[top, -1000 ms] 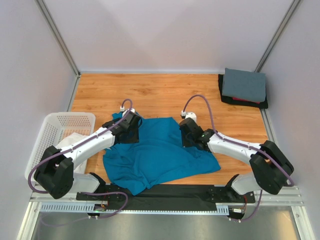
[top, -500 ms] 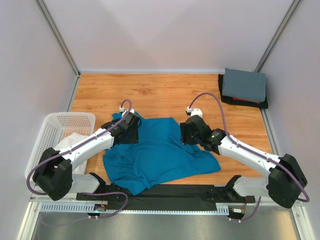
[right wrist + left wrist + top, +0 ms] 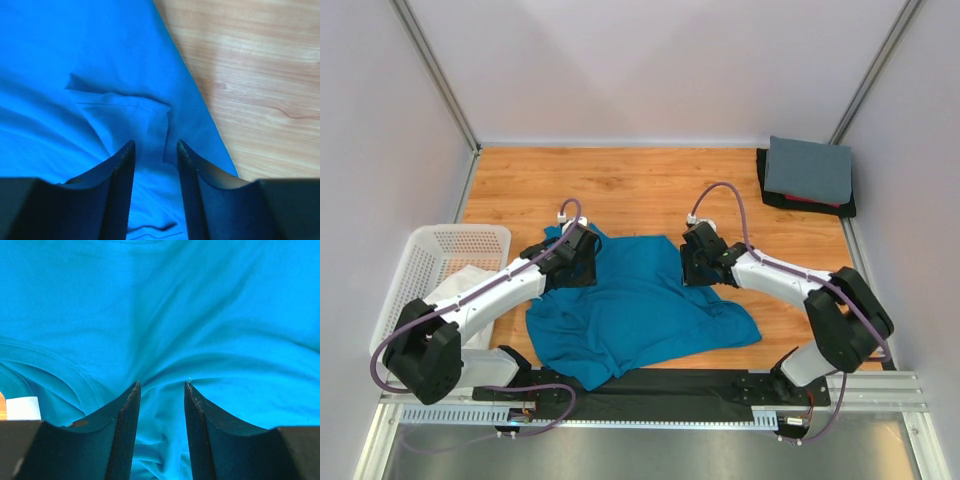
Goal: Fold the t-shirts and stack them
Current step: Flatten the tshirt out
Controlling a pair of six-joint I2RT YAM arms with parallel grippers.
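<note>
T-shirt (image 3: 630, 310), teal, rumpled, left gripper (image 3: 161, 385) parted and empty above it, right gripper (image 3: 155, 143) parted over its edge

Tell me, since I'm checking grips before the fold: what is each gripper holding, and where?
Left gripper hovers empty over the teal t-shirt beside its collar. Right gripper straddles a fold near the shirt's edge; a hold cannot be told.

No legible text, labels, brands or numbers anywhere in view
</note>
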